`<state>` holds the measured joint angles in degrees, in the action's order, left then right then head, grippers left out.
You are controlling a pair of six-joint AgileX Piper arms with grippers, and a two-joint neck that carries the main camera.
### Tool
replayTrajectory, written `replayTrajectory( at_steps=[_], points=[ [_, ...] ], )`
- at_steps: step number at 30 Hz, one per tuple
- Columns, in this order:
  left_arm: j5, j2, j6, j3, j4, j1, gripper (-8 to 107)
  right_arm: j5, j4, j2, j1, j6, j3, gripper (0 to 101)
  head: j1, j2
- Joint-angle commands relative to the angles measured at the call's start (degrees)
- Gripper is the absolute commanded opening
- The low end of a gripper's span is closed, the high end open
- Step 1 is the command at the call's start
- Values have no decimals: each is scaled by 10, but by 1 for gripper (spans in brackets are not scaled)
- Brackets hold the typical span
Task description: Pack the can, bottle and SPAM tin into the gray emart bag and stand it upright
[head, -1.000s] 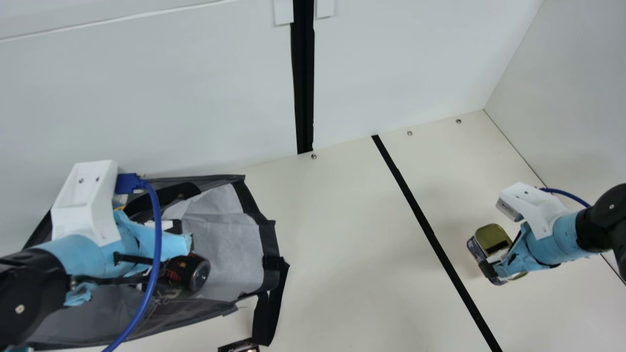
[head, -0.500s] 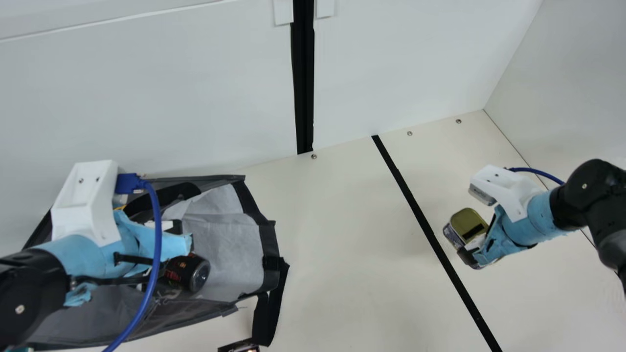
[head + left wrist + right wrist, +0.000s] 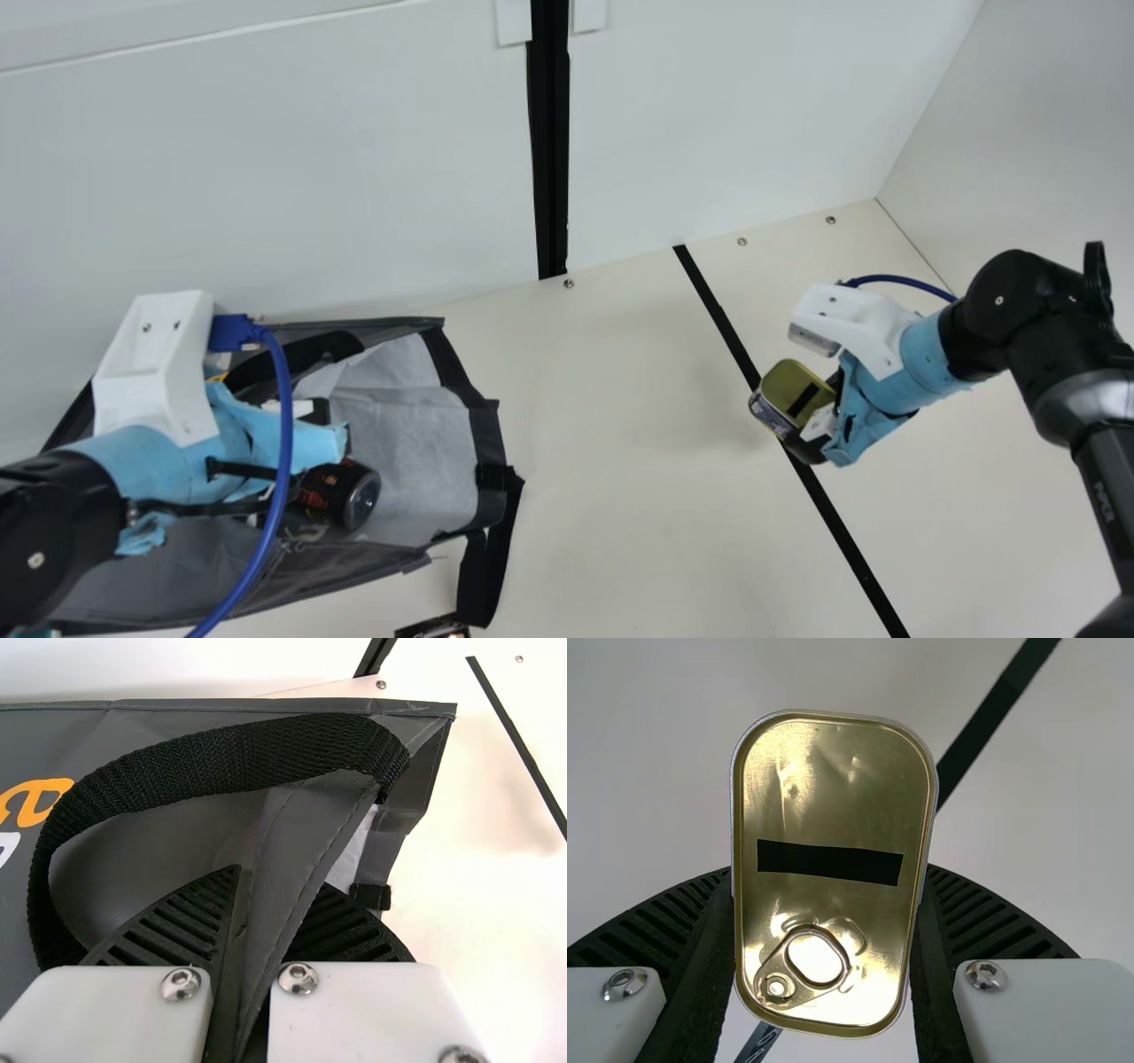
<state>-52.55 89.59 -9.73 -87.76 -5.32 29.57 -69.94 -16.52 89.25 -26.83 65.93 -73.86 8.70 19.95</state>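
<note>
The gray emart bag (image 3: pixel 403 443) lies on its side at the left, its mouth facing right, with a dark can (image 3: pixel 341 494) inside near the opening. Over the bag is my left gripper (image 3: pixel 332 452); in its wrist view the left gripper (image 3: pixel 239 939) is shut on a fold of the bag's gray fabric (image 3: pixel 297 842), beside the black strap. Right of the table's middle, my right gripper (image 3: pixel 811 434) holds the SPAM tin (image 3: pixel 793 390) in the air. In the right wrist view, the right gripper (image 3: pixel 826 948) clasps both sides of the tin (image 3: pixel 833 815), gold pull-tab face showing.
A small dark object (image 3: pixel 434 628) lies at the front edge below the bag's hanging handle (image 3: pixel 483 576). A black line (image 3: pixel 833 514) crosses the cream table (image 3: pixel 611 461). White walls stand at the back and right.
My right gripper has moved left with the SPAM tin, from the far right to over the black line. The left arm and the bag look unchanged.
</note>
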Motion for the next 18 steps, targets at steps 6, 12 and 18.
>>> replayTrajectory(
  at_steps=[6, 12, 18],
  points=[
    [0, 0, 0, 0, 0, 0, -8, 0, -8, 5, 31, 17, -1, 0, 13, 0],
    [0, 0, 0, 0, 0, 0, -8, 0, -14, 6, 62, 21, 0, 0, 13, 0],
    [0, 0, 0, 0, 0, 0, -8, 0, -18, 6, 91, 20, 0, 0, 13, 0]
  ],
)
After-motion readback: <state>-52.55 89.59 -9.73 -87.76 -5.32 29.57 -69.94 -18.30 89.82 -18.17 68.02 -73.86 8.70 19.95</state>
